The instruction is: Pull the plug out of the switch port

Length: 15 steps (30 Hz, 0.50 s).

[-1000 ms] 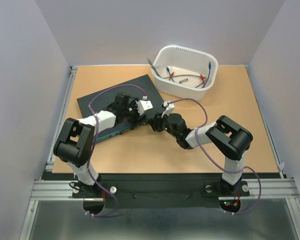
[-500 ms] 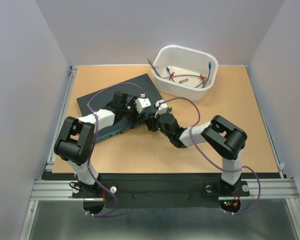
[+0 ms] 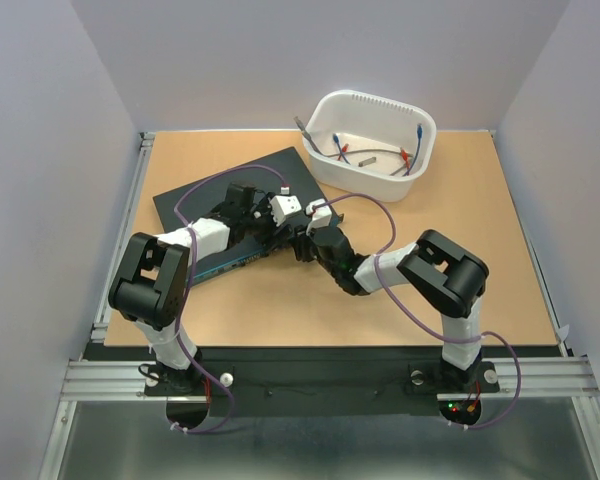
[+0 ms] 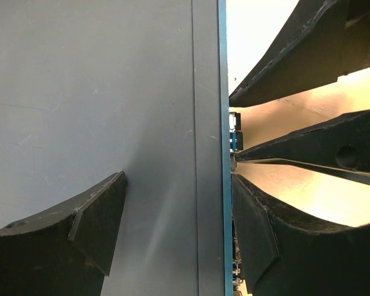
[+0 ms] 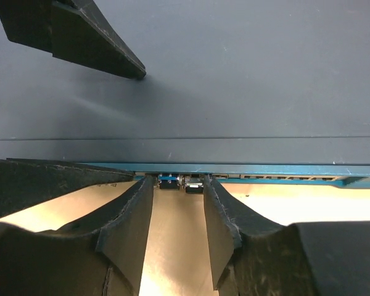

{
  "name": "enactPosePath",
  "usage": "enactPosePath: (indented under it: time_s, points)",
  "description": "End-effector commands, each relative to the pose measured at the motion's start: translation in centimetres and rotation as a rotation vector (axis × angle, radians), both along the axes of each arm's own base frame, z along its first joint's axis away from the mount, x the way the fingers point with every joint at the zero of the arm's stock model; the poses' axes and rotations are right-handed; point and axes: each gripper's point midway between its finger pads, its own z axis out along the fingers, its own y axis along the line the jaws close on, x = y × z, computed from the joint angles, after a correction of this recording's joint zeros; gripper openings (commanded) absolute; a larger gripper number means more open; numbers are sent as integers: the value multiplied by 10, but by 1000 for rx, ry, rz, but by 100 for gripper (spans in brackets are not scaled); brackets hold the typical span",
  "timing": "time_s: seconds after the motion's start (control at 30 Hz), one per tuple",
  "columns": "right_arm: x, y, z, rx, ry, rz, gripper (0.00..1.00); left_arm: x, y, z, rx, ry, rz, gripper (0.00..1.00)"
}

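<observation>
The switch (image 3: 225, 200) is a flat dark box lying aslant at the table's left middle, with its blue port edge (image 5: 283, 168) facing the arms. Two small plugs sit side by side in that edge, a blue plug (image 5: 168, 182) and a dark one (image 5: 195, 186). My right gripper (image 5: 177, 185) is open, its fingertips flanking both plugs without closing on them. The left gripper (image 4: 179, 185) is open too. It straddles the blue edge (image 4: 222, 92), one finger (image 4: 92, 228) over the switch's top and the other (image 4: 253, 228) on the port side. In the top view both grippers (image 3: 283, 232) (image 3: 302, 246) meet at the switch's right end.
A white tub (image 3: 420, 135) with loose cables and small parts stands at the back right, close to the switch's far corner. Purple cables (image 3: 385, 215) loop off both arms. Metal rails (image 3: 130, 220) edge the tan table, and grey walls enclose it.
My right arm has turned a little at the switch's port edge. The left gripper shifted slightly left early on, then held still.
</observation>
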Motion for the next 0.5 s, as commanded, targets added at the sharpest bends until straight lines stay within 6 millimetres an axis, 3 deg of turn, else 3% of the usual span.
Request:
enactPosePath:
  time_s: [0.0,0.13,0.47]
  points:
    - [12,13,21,38,-74,-6,44,0,32,-34,64,130,154,48]
    - [14,12,18,38,-71,-22,43,0,32,-34,65,132,154,48]
    - [19,16,35,77,-96,-35,38,-1,31,-35,61,135,150,45]
